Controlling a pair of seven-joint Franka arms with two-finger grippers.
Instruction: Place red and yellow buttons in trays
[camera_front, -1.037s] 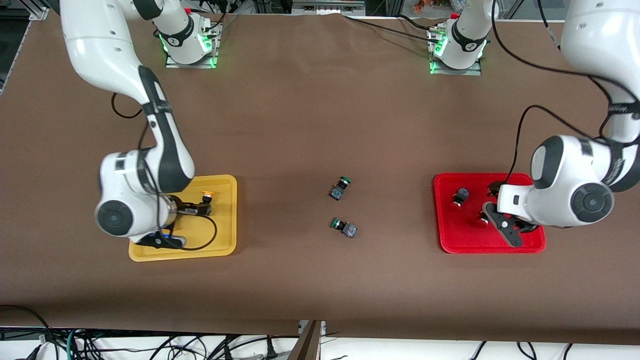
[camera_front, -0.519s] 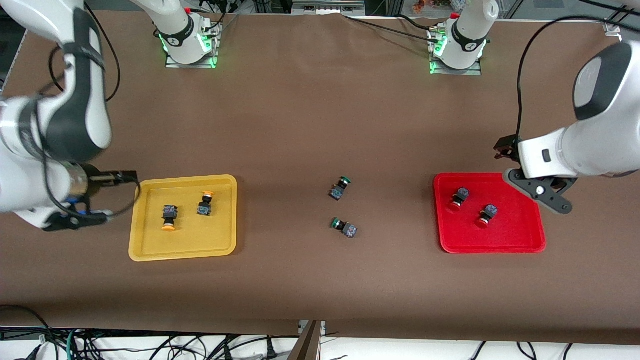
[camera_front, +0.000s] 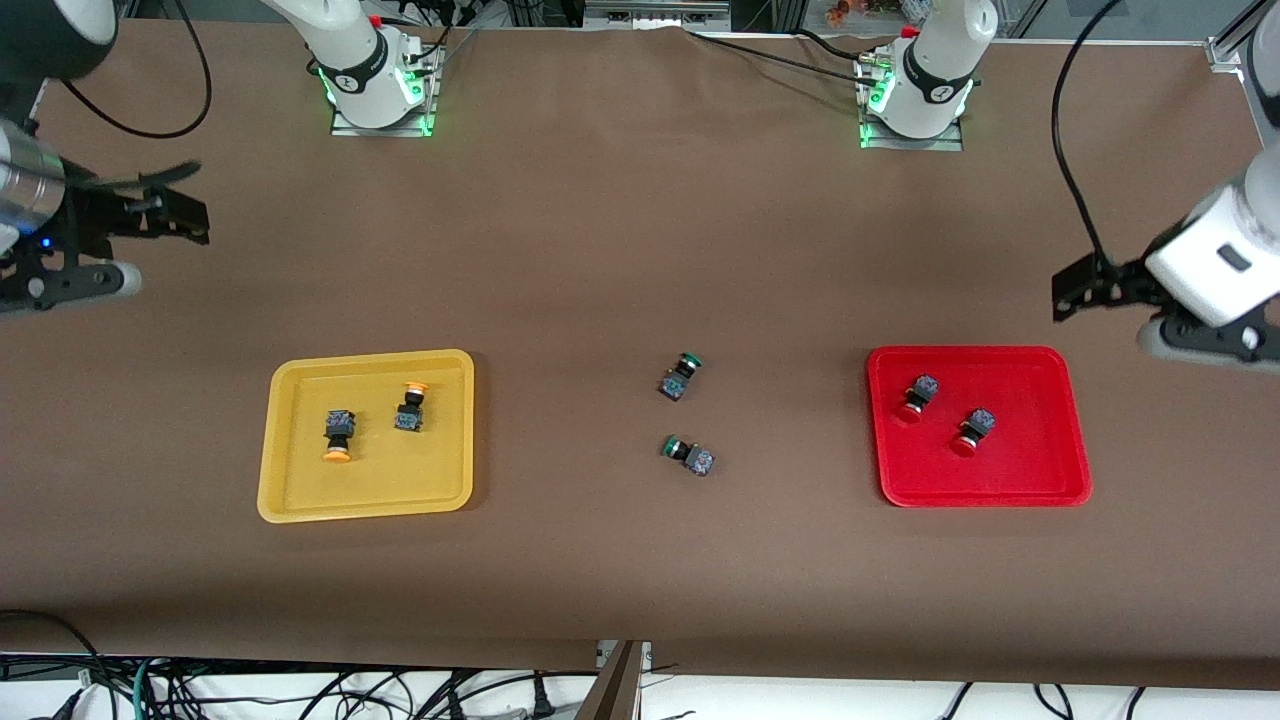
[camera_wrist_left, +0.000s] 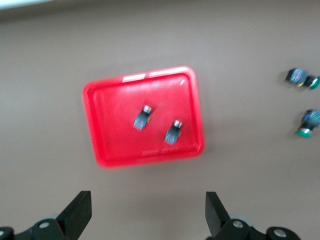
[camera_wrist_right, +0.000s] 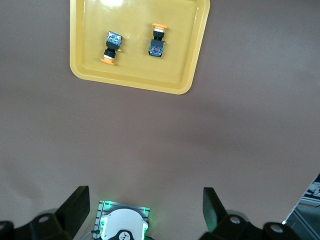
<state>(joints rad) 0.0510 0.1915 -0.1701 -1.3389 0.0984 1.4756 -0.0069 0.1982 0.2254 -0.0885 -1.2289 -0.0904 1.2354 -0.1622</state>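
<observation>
The yellow tray (camera_front: 400, 482) holds two yellow-capped buttons (camera_front: 339, 436) (camera_front: 410, 407), lying apart. The red tray (camera_front: 1030, 470) holds two red-capped buttons (camera_front: 915, 396) (camera_front: 973, 431). My right gripper (camera_front: 188, 206) is open and empty, high over bare table at the right arm's end. My left gripper (camera_front: 1068, 290) is open and empty, high over bare table beside the red tray. The left wrist view shows the red tray (camera_wrist_left: 112, 142) with both red buttons (camera_wrist_left: 142, 117) (camera_wrist_left: 173, 132). The right wrist view shows the yellow tray (camera_wrist_right: 145, 77) with both yellow buttons (camera_wrist_right: 111, 47) (camera_wrist_right: 157, 41).
Two green-capped buttons (camera_front: 680, 375) (camera_front: 690, 455) lie on the brown table between the trays; they also show in the left wrist view (camera_wrist_left: 302, 78) (camera_wrist_left: 309, 122). The arm bases (camera_front: 375, 85) (camera_front: 915, 95) stand along the table's edge farthest from the front camera.
Both grippers have lifted off their trays and swung out toward the table's ends. A second yellow button and a second red button now lie uncovered in the trays.
</observation>
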